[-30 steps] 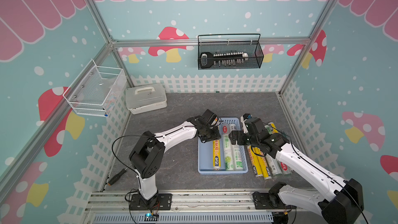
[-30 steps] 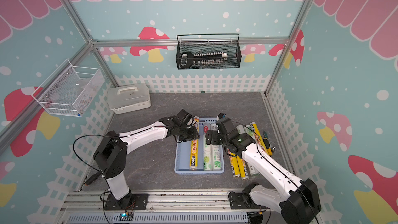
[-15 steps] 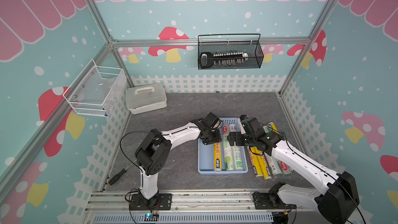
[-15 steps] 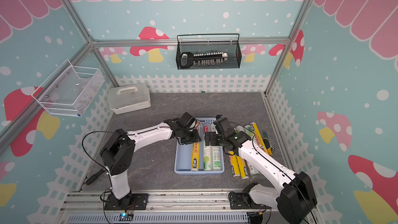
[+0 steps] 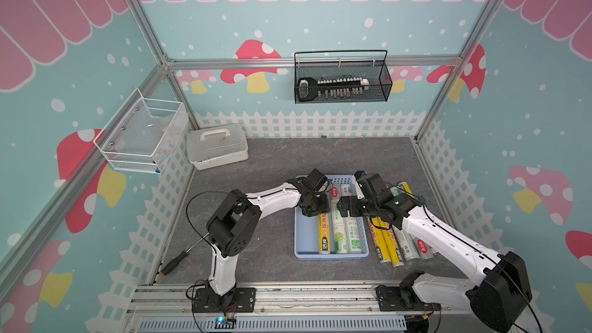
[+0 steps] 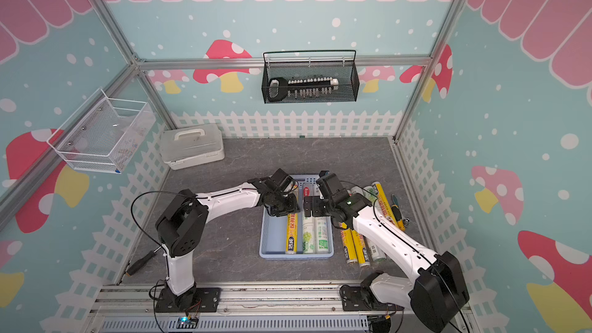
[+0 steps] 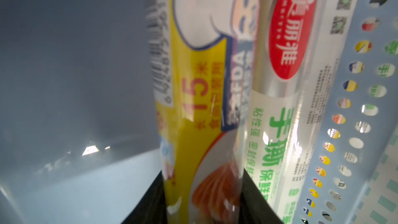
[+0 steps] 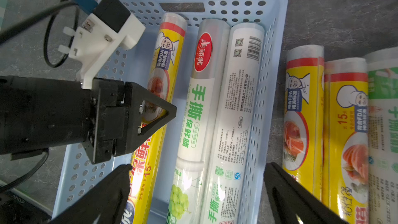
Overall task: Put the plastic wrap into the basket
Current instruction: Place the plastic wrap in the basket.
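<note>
Left tool (image 5: pixel 317 213) is straddling the yellow roll (image 5: pixel 324 235) in the basket (image 5: pixel 305 235), can't tell if clenched; right tool (image 8: pixel 198 165) is hanging wide open.

Left pincer (image 5: pixel 317 212) low, jaws narrow (grip unclear); right pincer (image 5: pixel 350 208) alongside, jaws spread wide.

Things counted, by kind

Three rolls of plastic wrap (image 5: pixel 339 235) are counted in the single blue basket (image 5: pixel 306 235): one yellow, two white-green. At its 3 o'clock at least four more are seen, partly covered by one of two robot arms (image 5: pixel 442 232). One black wire basket (image 5: pixel 378 91) is counted at 12 o'clock, one white wire basket (image 5: pixel 128 139) at 10, and one lidded box (image 5: pixel 217 145) at 11.
</note>
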You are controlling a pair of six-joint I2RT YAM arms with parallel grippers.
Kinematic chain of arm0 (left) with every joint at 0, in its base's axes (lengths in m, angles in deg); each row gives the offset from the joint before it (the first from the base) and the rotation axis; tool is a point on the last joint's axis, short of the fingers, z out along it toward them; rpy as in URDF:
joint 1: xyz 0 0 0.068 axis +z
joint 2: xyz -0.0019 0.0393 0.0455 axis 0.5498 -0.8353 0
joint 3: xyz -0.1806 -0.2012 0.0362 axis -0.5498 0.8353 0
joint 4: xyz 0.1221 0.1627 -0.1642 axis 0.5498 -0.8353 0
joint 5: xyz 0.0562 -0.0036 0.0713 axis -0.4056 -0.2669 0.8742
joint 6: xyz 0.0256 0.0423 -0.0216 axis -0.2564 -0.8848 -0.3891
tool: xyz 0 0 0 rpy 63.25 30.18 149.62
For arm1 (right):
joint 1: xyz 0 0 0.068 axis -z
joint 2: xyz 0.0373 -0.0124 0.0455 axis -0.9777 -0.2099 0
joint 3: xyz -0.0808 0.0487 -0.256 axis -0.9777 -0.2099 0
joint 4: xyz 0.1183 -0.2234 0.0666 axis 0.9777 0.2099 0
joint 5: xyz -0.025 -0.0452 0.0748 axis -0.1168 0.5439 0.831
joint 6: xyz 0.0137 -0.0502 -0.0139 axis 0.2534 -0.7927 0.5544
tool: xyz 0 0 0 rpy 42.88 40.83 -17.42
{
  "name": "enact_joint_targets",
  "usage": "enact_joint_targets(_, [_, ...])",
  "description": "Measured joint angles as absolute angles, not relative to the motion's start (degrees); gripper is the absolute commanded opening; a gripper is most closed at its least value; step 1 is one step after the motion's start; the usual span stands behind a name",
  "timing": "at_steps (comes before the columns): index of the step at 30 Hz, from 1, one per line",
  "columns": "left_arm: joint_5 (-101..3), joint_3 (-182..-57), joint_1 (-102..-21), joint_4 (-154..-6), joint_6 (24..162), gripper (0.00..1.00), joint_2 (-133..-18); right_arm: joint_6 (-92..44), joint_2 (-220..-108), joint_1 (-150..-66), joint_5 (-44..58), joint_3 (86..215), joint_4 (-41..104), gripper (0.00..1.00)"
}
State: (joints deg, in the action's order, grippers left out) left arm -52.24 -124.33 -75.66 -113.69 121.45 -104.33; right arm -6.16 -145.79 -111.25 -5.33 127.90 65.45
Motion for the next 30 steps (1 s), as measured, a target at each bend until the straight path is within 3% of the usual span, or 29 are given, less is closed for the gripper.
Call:
enact_joint_targets(14, [-54.01, -124.44, -75.88, -113.76, 121.56, 0.53, -104.33, -8.81, -142.82, -106.72, -9.92, 128.40, 70.02, 0.99])
enact_joint_targets(26, [-55.60, -124.46, -75.88, -113.80, 121.45, 0.55, -103.65, -12.89, -141.22, -93.04, -9.77, 128.32, 76.11, 0.99])
enact_joint_targets(30, [-55.34, -124.42, -75.88, -114.02, 121.04, 0.55, -101.53, -13.94, -141.40, -88.54, -9.14, 127.59, 77.54, 0.93])
